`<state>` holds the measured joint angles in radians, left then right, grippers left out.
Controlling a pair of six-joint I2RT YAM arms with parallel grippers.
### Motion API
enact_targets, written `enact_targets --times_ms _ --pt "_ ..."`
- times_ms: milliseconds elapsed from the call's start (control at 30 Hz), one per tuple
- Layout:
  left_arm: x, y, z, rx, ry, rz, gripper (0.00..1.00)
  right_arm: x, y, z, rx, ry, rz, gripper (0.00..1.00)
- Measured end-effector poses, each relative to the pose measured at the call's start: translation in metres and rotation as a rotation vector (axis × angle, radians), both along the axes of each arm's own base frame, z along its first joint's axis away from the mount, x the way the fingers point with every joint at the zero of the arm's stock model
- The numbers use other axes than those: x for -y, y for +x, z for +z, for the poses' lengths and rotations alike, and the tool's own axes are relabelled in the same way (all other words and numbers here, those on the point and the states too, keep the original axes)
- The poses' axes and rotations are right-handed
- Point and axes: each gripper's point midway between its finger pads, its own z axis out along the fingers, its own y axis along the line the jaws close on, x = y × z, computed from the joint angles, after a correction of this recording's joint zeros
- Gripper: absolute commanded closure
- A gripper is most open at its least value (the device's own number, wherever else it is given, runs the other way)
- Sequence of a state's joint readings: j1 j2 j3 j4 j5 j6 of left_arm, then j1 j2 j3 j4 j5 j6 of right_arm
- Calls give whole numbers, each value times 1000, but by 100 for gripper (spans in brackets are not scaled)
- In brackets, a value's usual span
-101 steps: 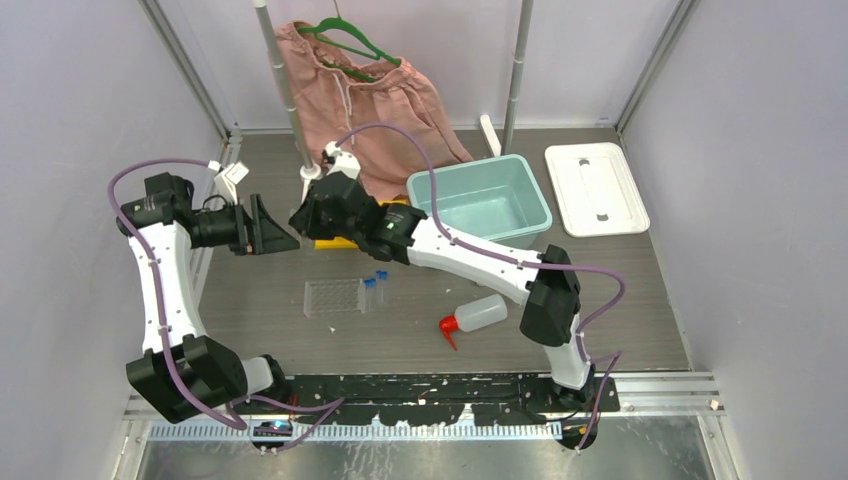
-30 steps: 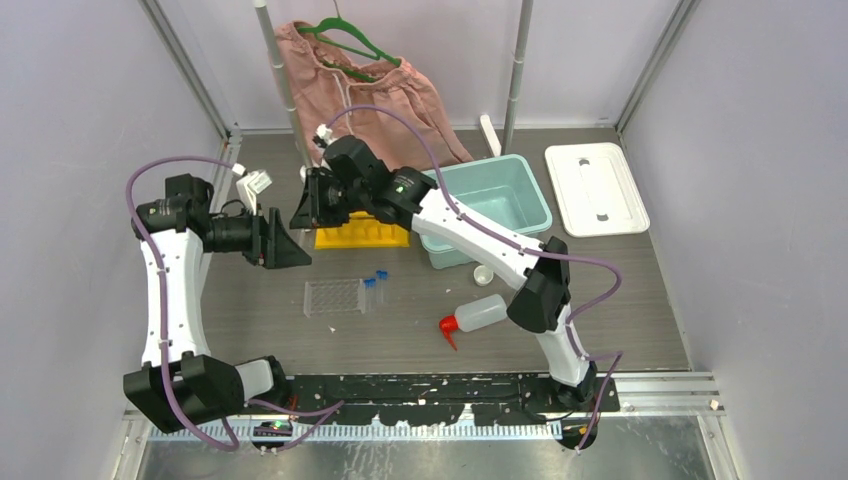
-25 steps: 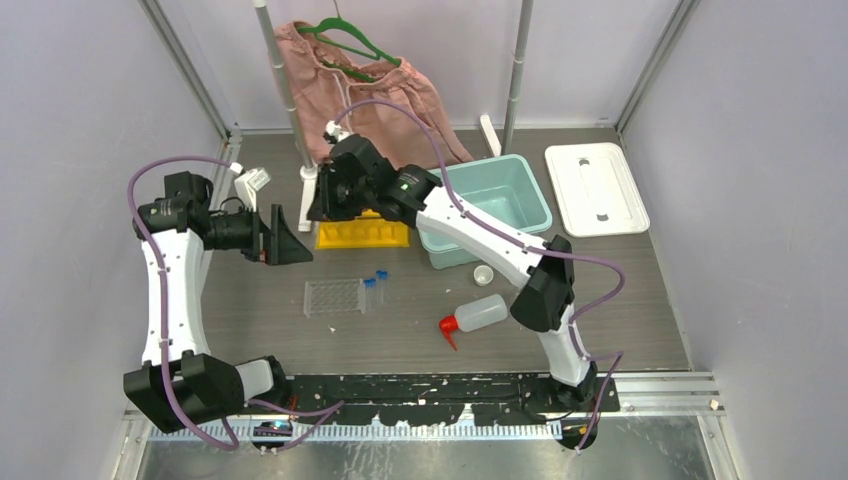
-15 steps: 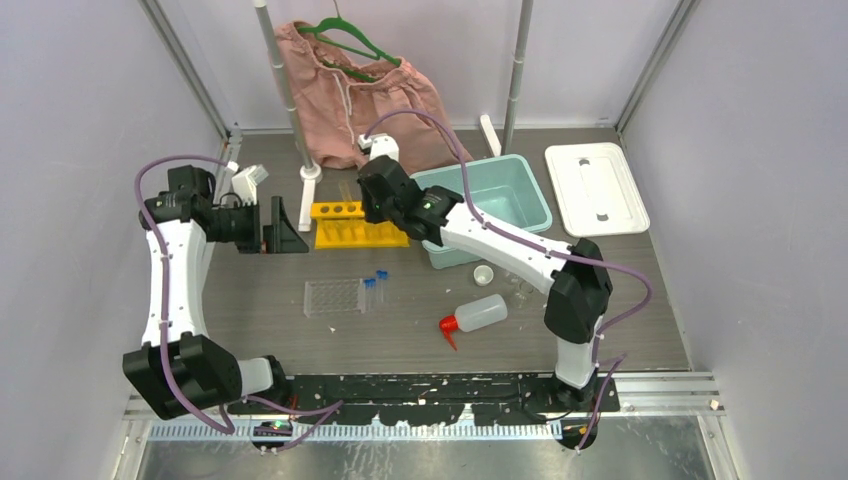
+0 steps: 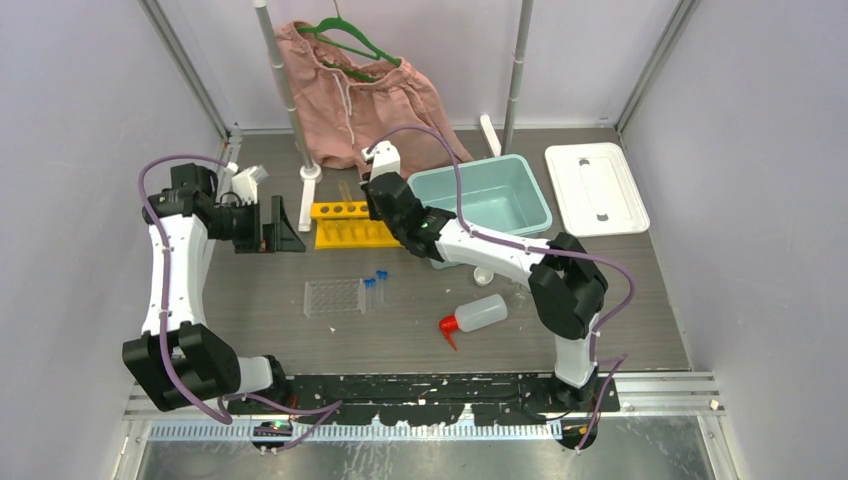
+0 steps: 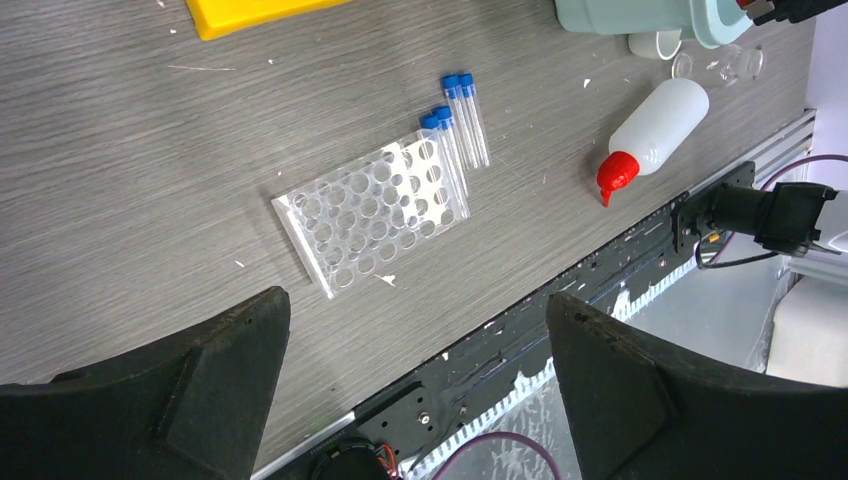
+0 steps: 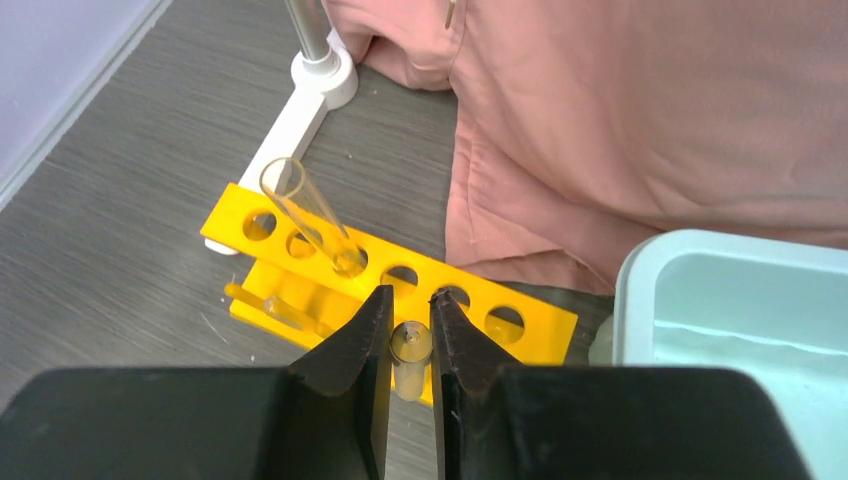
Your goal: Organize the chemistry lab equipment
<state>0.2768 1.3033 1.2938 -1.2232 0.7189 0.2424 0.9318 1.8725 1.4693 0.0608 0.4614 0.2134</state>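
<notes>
A clear glass tube [image 7: 410, 352] is pinched upright in the right gripper's [image 7: 411, 300] narrowed fingers, right over the near edge of the yellow rack [image 7: 375, 268]. Whether its bottom end is touching the rack can't really be told from this angle. A second tube [image 7: 312, 218] is seen leaning in one of the rack's holes. The left gripper [image 6: 415, 305] is held above the tabletop [image 6: 150, 150], fingers spread wide, nothing between them. Below it the clear rack [image 6: 372, 215] is laid flat, with blue-capped vials [image 6: 462, 115] lying right beside it. The squeeze bottle [image 6: 660, 115] is left on its side, nearer the teal bin [image 6: 640, 15].
</notes>
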Motion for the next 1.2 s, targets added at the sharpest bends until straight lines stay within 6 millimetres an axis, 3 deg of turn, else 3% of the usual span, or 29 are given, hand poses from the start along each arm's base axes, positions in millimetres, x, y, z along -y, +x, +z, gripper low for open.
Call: enact_targets --times_ms 167,567,1200 --pt "-1 1 -3 -13 1 1 0 -6 8 -3 33 9 2 99" --pt "-3 3 -8 -31 3 3 0 -6 10 -44 3 -59 4 99" --pt "-2 1 -12 -40 2 -3 0 -8 13 -68 -17 -90 3 99"
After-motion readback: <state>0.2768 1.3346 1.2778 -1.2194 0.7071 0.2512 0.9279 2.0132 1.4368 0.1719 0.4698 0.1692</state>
